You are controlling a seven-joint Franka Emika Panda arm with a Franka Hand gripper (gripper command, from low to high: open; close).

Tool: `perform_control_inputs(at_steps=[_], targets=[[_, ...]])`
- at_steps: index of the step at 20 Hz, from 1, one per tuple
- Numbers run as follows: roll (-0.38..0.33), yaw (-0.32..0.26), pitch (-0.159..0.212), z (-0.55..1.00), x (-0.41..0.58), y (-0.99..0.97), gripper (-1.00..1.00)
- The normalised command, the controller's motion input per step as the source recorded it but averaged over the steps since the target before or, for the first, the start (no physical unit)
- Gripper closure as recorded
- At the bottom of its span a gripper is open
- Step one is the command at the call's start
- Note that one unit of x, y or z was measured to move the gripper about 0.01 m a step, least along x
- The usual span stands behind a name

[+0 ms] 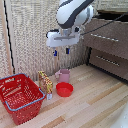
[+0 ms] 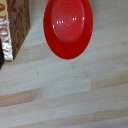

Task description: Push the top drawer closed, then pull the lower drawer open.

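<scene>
The dark-brown dresser stands at the exterior view's right. Its top drawer juts out, with a dark gap above it and a slim silver handle. The lower drawer sits flush below with a like handle. My gripper hangs in the air to the left of the dresser, pointing down above the wooden floor. It is open, with nothing between its two fingertips, and it stands well apart from both drawers. The wrist view shows a bit of one finger at its left edge and no drawer.
On the floor under the gripper lie a red bowl, a pink mug and a yellow box. A red basket sits at the exterior view's lower left. A woven screen stands behind.
</scene>
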Motion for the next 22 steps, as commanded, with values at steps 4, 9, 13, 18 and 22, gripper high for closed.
perform_control_inputs(at_steps=[4, 9, 13, 18, 22], targets=[[-0.295, 0.145, -0.031, 0.0, -0.059, -0.1, -1.0], [-0.287, 0.162, -0.047, 0.08, -0.044, -0.2, -1.0], [-0.285, 0.165, -0.057, 0.07, -0.047, -0.2, -1.0], [-0.304, 0.156, -0.034, 0.05, -0.029, -0.18, -1.0], [-0.361, 0.098, 0.008, 0.07, 0.0, -0.04, -1.0]])
